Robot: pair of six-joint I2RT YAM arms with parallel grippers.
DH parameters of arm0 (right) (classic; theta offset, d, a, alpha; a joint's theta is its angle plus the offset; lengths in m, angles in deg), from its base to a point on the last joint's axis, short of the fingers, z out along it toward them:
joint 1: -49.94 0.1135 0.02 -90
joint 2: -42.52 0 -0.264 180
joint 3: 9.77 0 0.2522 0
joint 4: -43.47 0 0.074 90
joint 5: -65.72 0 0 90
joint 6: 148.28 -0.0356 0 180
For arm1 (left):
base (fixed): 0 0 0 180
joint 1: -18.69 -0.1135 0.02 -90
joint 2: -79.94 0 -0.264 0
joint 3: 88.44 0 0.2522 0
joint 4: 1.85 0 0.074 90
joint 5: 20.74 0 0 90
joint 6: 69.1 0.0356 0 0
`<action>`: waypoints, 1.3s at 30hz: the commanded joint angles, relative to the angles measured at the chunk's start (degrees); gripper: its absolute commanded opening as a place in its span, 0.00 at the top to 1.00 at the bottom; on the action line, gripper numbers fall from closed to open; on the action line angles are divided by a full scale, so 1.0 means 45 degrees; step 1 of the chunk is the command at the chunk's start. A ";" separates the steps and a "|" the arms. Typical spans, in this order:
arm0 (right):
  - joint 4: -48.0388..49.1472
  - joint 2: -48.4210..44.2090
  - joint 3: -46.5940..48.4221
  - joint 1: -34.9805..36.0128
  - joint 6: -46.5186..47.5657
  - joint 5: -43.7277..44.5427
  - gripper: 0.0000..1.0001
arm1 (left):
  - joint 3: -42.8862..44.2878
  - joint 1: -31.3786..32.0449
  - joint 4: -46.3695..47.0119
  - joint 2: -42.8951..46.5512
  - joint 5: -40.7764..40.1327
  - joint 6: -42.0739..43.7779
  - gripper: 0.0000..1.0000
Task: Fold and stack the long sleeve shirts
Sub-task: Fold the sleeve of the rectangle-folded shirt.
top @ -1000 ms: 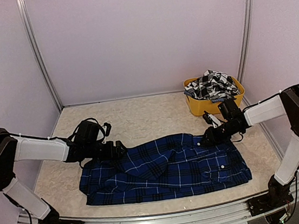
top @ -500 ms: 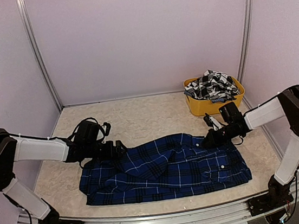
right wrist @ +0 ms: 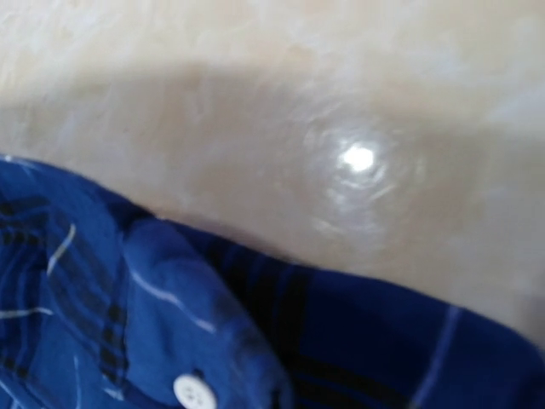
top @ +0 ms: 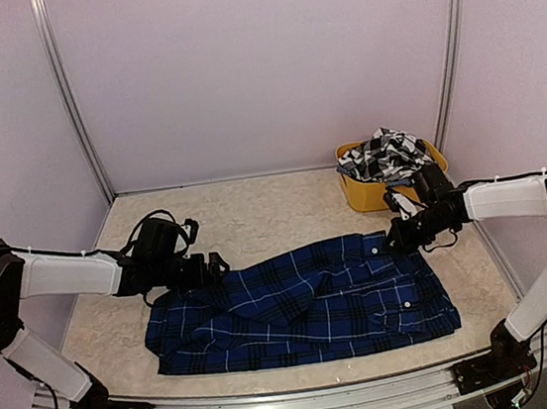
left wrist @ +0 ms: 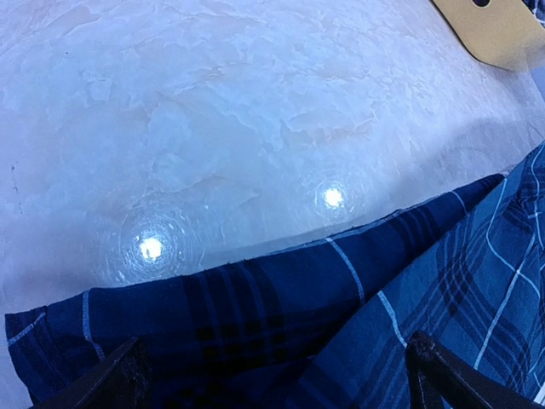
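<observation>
On the table (top: 255, 217) the blue shirt (top: 301, 306) lies spread but rumpled, not yet folded. The checked shirt (top: 387, 156) sits heaped in the tub (top: 362, 197), so nearly all the work is left. The right gripper (top: 395, 239) is closed, seemingly pinching the blue shirt's far right edge. The left gripper (top: 213, 268) stands wide open at its far left edge, empty.

The left arm (top: 63, 275) and right arm (top: 507, 198) have white tubular links, black joints and loose black cables (top: 162, 218).
</observation>
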 commanded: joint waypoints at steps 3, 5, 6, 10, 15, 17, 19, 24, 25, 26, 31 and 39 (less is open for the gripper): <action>-0.3043 -0.0489 0.1399 -0.0198 0.1066 0.0971 1.00 | -0.0129 0.0047 -0.0175 0.0555 -0.0536 0.0467 0.01; -0.3573 -0.0466 0.1638 -0.0208 0.1213 0.0964 1.00 | -0.0148 0.0047 -0.0185 0.0548 -0.0527 0.0504 0.01; -0.3771 -0.0494 0.1700 -0.0202 0.1260 0.0922 1.00 | -0.0166 0.0047 -0.0200 0.0521 -0.0698 0.0531 0.01; -0.4551 -0.0900 0.1769 -0.0212 0.1315 0.1298 1.00 | -0.0186 0.0085 -0.0207 0.0488 -0.1173 0.0604 0.01; -0.5166 -0.1473 0.1603 -0.0208 0.1305 0.1323 1.00 | -0.0187 0.0176 -0.0085 0.0542 -0.1664 0.0568 0.01; -0.5153 -0.1578 0.1484 -0.0208 0.1199 0.1481 1.00 | -0.0169 0.0268 0.0036 0.0592 -0.1831 0.0546 0.01; -0.5161 -0.1486 0.1426 -0.0210 0.1091 0.1827 1.00 | -0.0158 0.0406 0.0106 0.0672 -0.1950 0.0541 0.01; -0.4959 -0.0924 0.1379 -0.0202 0.0907 0.2469 1.00 | -0.0009 0.0982 0.0023 0.0949 -0.2747 0.0660 0.01; -0.4874 -0.0801 0.1390 -0.0203 0.0897 0.2504 1.00 | -0.0012 0.1111 0.0014 0.1065 -0.2931 0.0690 0.01; -0.4769 -0.0698 0.1389 -0.0218 0.0895 0.2450 1.00 | -0.0027 0.1252 0.0067 0.1175 -0.3090 0.0710 0.01; -0.4129 -0.0307 0.1219 -0.0206 0.0917 0.1844 1.00 | -0.0351 0.2055 0.0584 0.1945 -0.3924 0.0885 0.01; -0.2879 -0.0189 0.0399 -0.0220 0.0632 0.1049 0.77 | -0.0481 0.2917 0.0948 0.1780 -0.4114 0.1001 0.01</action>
